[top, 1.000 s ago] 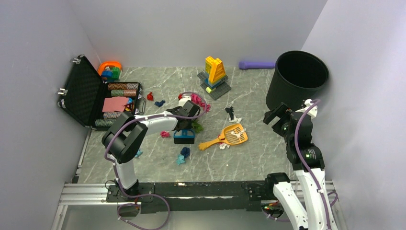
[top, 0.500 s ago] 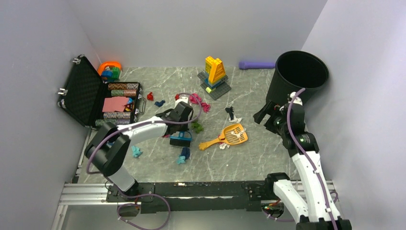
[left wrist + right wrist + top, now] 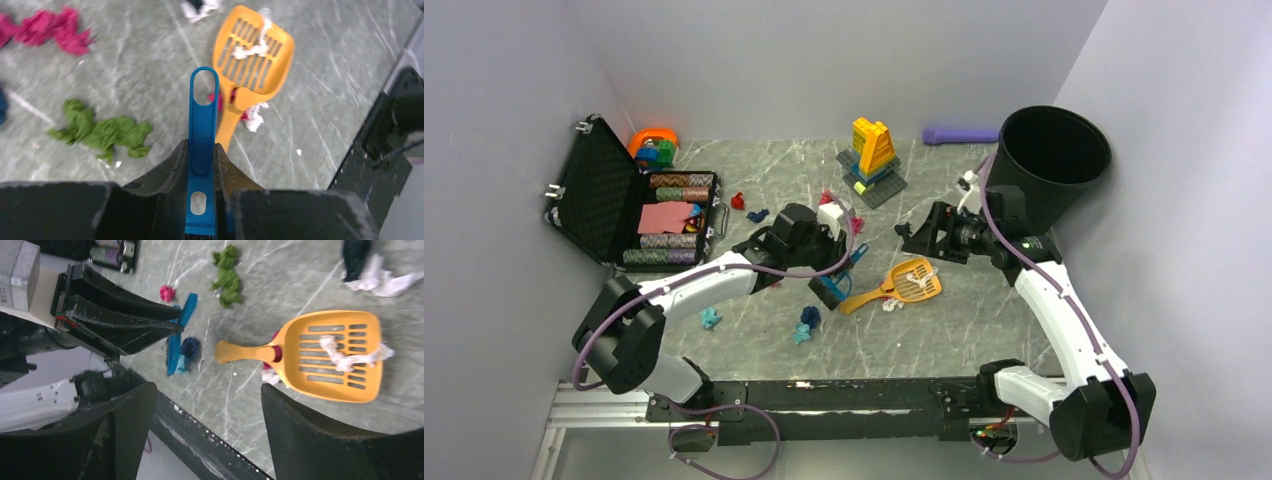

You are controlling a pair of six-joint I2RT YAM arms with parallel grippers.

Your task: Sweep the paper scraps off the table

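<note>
**A:** What has the left gripper (image 3: 201, 150) got?

**B:** It is pinched narrow on the flat handle of a blue brush (image 3: 202, 110); the handle's looped end points at the orange scoop (image 3: 252, 60) and stops just short of the scoop's handle.

**A:** And the right gripper (image 3: 207, 390)?

**B:** Its jaws are wide, with nothing between them; it hangs over the far side of the scoop, away from the brush.

**A:** Where are the paper scraps (image 3: 809, 318)?

**B:** They are scattered on the table (image 3: 964, 310) around the scoop. A white strip (image 3: 350, 357) lies across the scoop's slotted blade; a white bit (image 3: 254, 119) pokes out from under its neck. A green wad (image 3: 100, 131) sits beside the scoop on the brush's side; pink ones (image 3: 50, 30) lie beyond the green. A black-and-white pair (image 3: 909, 238) lies just past the blade. A dark blue wad (image 3: 190, 347) sits off the tip of the scoop's handle, clear of the brush head. A teal wad (image 3: 710, 318) is well apart from the scoop, farther out past the brush.
</note>
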